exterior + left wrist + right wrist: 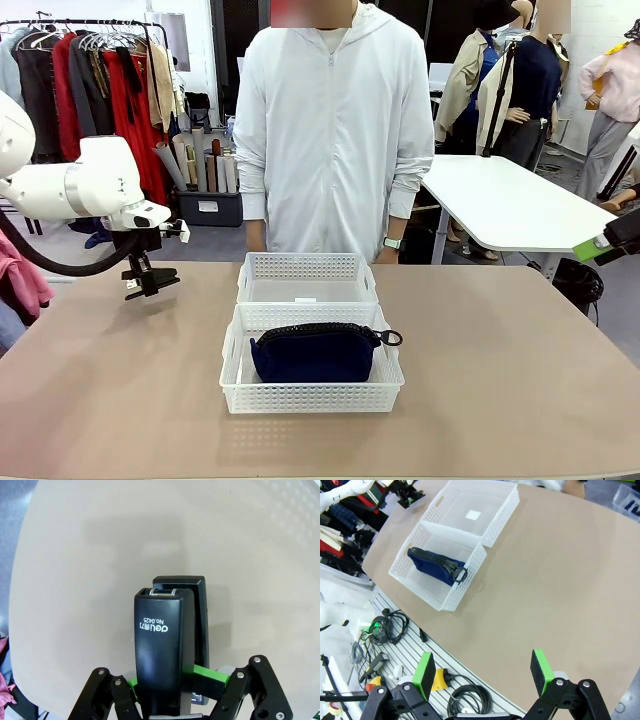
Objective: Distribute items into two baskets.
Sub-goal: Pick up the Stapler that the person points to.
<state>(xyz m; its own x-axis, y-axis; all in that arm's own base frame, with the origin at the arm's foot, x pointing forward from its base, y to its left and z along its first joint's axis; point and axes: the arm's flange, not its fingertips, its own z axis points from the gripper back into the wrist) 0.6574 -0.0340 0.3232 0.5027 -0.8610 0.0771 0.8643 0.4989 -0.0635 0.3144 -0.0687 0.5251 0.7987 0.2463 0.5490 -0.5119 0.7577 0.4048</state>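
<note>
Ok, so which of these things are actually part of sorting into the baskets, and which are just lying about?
For the job: navy pouch, in the near basket; far basket; black stapler, gripped by the left jaws.
Just lying about: cables beside the table; hanging clothes; rolls of material; white table behind.

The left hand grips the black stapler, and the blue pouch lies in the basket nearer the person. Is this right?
Not fully. The front view shows the pouch in the basket nearer the robot. The left hand does grip the stapler.
</note>
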